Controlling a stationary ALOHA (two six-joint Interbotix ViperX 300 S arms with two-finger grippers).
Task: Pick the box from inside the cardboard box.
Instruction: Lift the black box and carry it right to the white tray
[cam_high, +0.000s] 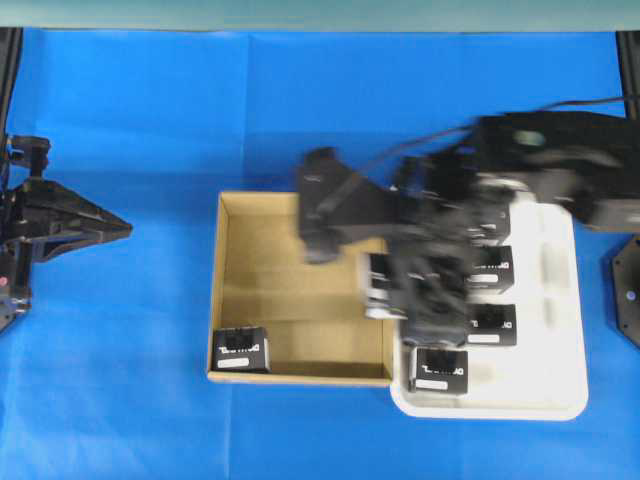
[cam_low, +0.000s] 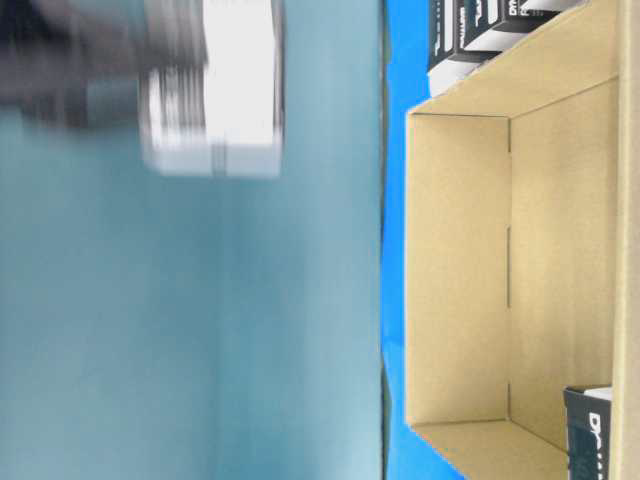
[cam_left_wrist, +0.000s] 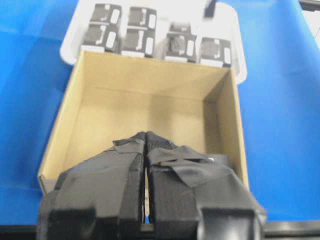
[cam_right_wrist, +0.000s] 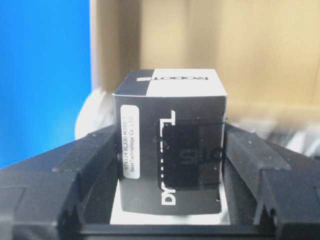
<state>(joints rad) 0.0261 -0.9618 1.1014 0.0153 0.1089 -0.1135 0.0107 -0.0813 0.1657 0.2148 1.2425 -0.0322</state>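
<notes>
Currently the right gripper (cam_right_wrist: 170, 165) pinches the box (cam_right_wrist: 170, 150) at mid frame above the cardboard box (cam_high: 232, 290) and white tray (cam_high: 560, 400), left jaws pressed together; grip slip would drop it onto neighbouring boxes (cam_high: 490, 325).

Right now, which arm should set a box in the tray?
Right. Its tool holds a box over the white tray. The left tool is shut, empty, parked away.
</notes>
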